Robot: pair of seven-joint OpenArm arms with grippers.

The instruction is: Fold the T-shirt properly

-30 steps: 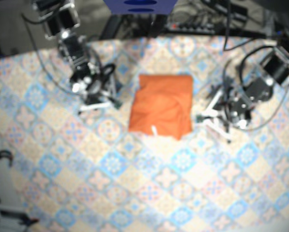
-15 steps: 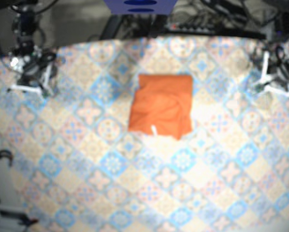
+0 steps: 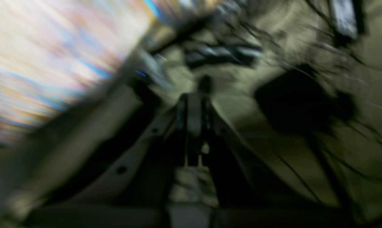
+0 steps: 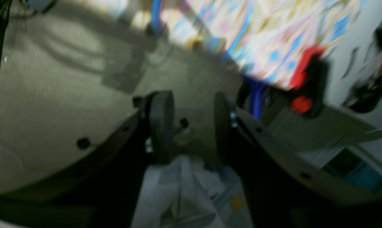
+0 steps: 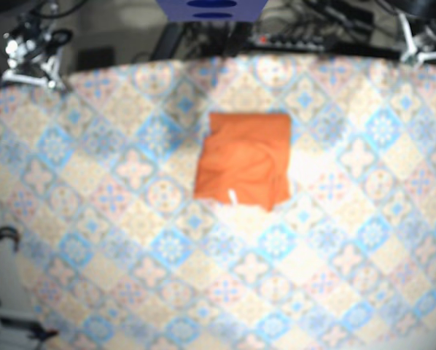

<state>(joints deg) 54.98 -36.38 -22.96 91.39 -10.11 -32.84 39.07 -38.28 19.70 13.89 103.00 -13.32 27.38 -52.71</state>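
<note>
The orange T-shirt [image 5: 243, 159] lies folded into a compact rectangle in the middle of the patterned tablecloth [image 5: 130, 248], with a small white tag at its near edge. Both arms are pulled back off the shirt. My right gripper [image 5: 30, 67] sits at the far left corner of the table. In the right wrist view the right gripper [image 4: 191, 123] is open and empty over the floor. My left gripper [image 5: 416, 44] is at the far right corner. In the blurred left wrist view the left gripper [image 3: 194, 107] has its fingers together with nothing held.
Cables and dark equipment [image 5: 313, 33] run along the far table edge beside a blue object [image 5: 211, 9]. A black cable loop [image 5: 3, 240] hangs off the left side. A red and black clamp [image 4: 304, 91] shows at the table edge in the right wrist view.
Both arms have pulled away from beside the shirt, moving outward and back to the far corners of the table. The folded shirt has not moved.
</note>
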